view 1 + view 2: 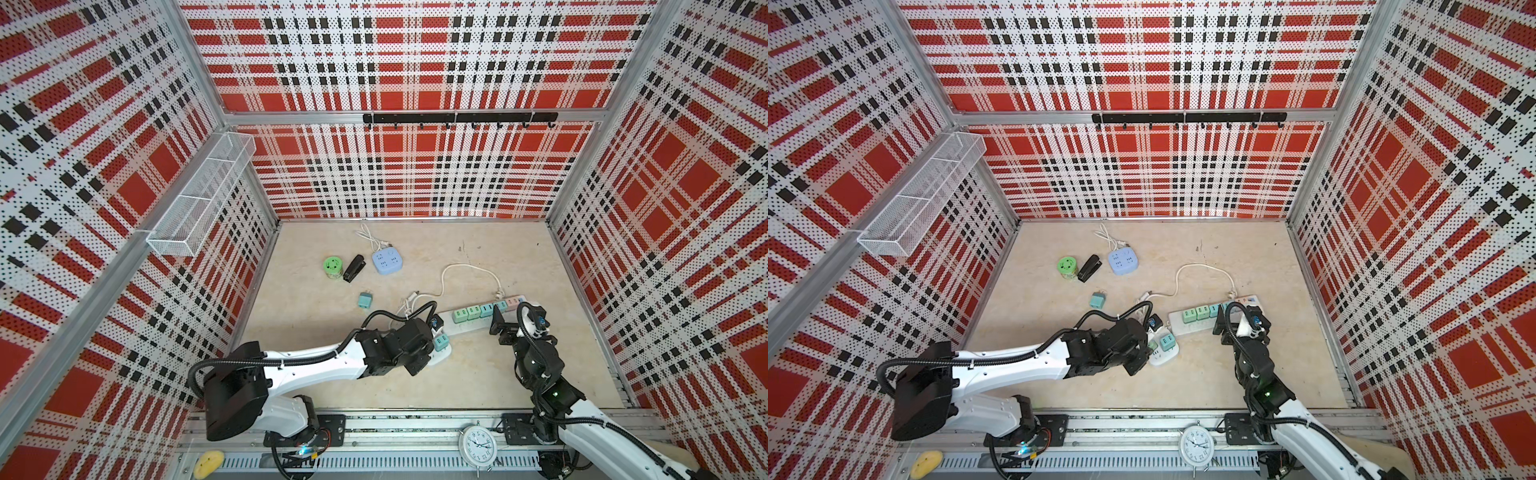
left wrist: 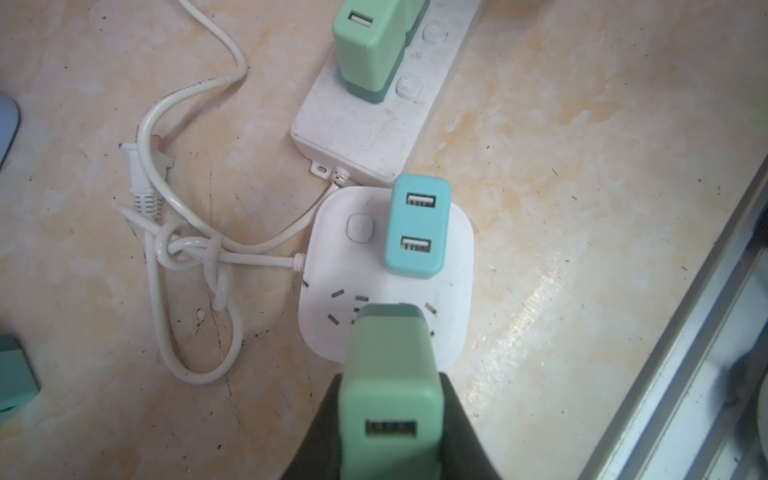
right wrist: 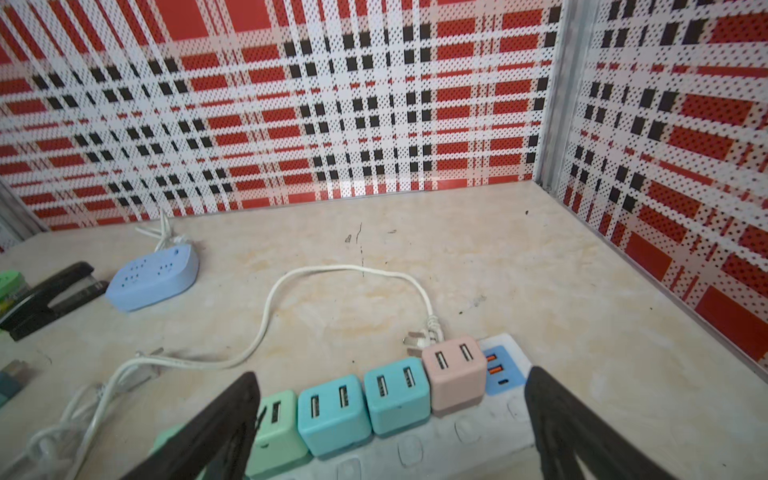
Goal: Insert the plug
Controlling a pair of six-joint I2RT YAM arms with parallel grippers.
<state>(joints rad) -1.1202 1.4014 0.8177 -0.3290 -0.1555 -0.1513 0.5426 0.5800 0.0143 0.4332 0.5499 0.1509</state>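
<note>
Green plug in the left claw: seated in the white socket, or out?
Cannot tell: the green plug, in the left claw, covers the white socket slots; prongs hidden.

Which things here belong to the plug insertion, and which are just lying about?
In the job: left pincer, green charger plug it grips, white square socket block.
Lying about: black stapler, blue socket block, green-lidded jar, loose teal charger, alarm clock.

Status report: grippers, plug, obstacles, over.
Left gripper shut on green plug. Right gripper open at long strip. Plug at white square socket, prongs hidden. Teal charger beside.
</note>
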